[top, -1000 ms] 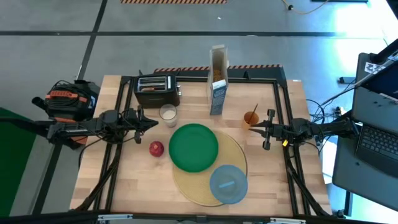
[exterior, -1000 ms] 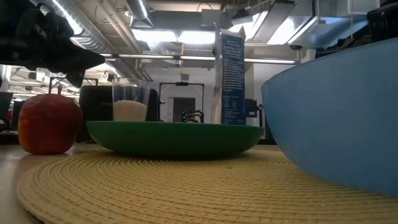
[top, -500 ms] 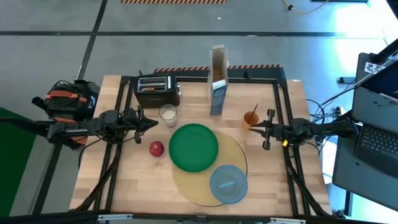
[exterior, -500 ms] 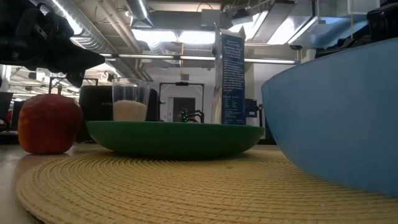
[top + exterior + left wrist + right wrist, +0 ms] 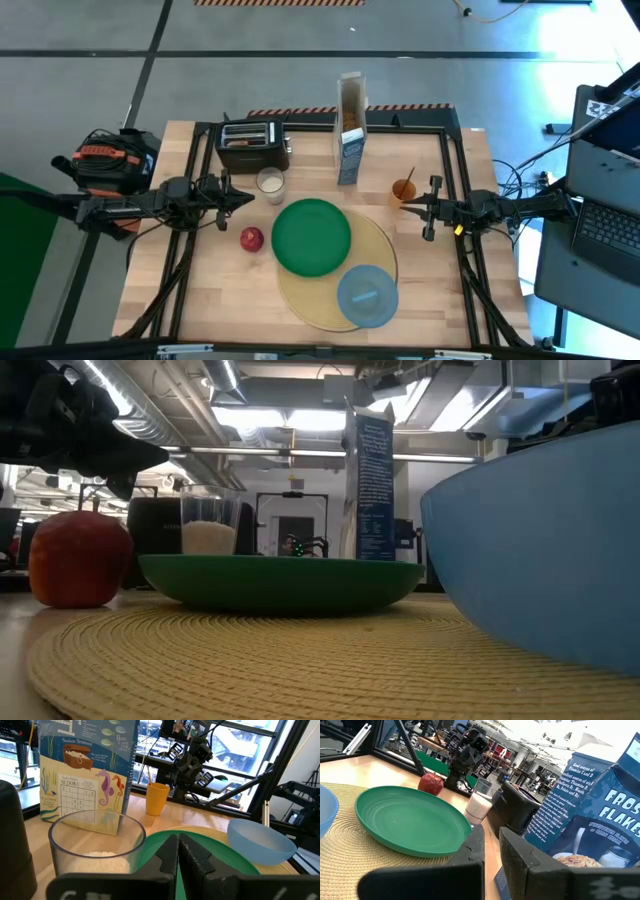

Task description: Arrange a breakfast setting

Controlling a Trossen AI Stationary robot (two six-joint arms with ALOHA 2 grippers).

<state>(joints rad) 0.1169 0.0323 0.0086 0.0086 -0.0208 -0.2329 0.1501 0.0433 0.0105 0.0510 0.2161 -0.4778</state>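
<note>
High view: wooden table [image 5: 200,290] with round yellow mat [image 5: 385,250] near the middle-right; green plate [image 5: 311,236] sits on the mat's upper-left part and overhangs its edge, blue-grey bowl [image 5: 367,296] on the mat's lower-right rim. Red apple [image 5: 251,238] just left of the plate, off the mat. Glass of white grains above the plate, next to a black toaster [image 5: 252,146] with a toast slice [image 5: 240,142] in its slot. Blue cereal box [image 5: 350,130] upright behind the plate; orange drink cup [image 5: 403,189] to its right with a stick in it. Left gripper [image 5: 246,198] hovers beside the glass, fingers together, holding nothing. Right gripper [image 5: 405,208] just below the cup, empty. Low view: apple [image 5: 78,558] left, plate [image 5: 278,582] centre, glass [image 5: 209,525] and box [image 5: 370,475] behind, bowl [image 5: 535,550] big at right, all on or by the mat [image 5: 250,660]. Left wrist view: fingers [image 5: 169,860] pressed shut, glass [image 5: 95,845] close ahead, cup [image 5: 156,798], box [image 5: 90,770] and bowl [image 5: 260,840] beyond. Right wrist view: fingers [image 5: 475,847] with a narrow gap, nothing between them; plate [image 5: 410,820], apple [image 5: 431,783], glass [image 5: 479,800] ahead.
</note>
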